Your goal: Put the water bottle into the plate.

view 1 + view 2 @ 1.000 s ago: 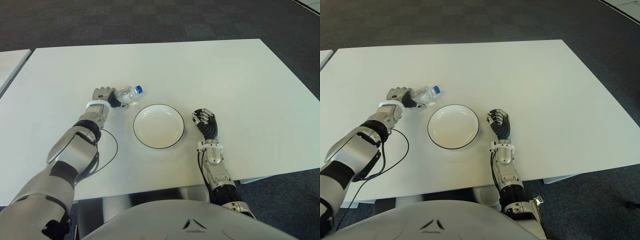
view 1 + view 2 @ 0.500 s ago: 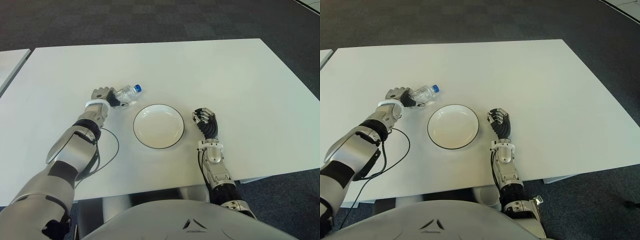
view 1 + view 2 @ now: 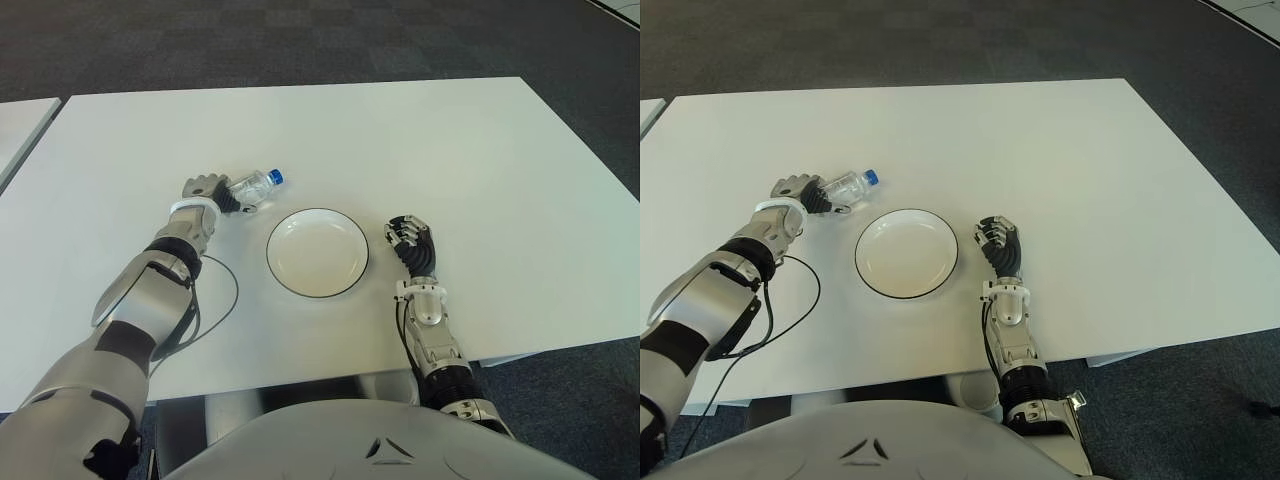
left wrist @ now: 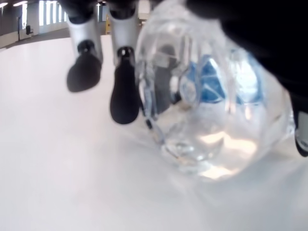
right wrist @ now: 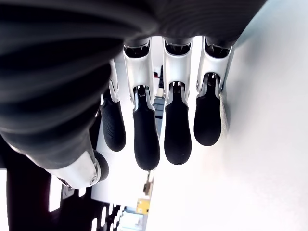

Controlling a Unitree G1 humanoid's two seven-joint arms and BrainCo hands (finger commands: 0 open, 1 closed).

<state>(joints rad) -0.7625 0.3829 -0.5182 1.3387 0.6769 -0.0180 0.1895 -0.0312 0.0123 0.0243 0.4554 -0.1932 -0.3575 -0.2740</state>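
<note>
Water bottle (image 3: 252, 187) lies on the white table (image 3: 450, 150), gripped by the left hand (image 3: 205, 190) – just beside the empty plate (image 3: 317, 251); right hand (image 3: 410, 240), fingers loosely curled, holds nothing, right of the plate.

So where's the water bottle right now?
The water bottle lies on its side on the white table, held in the robot's left hand, just left of the plate and behind it, its blue cap pointing right.

My left hand (image 3: 793, 190) holds the water bottle (image 3: 847, 186). The plate (image 3: 906, 252) sits between it and my right hand (image 3: 998, 243).
</note>
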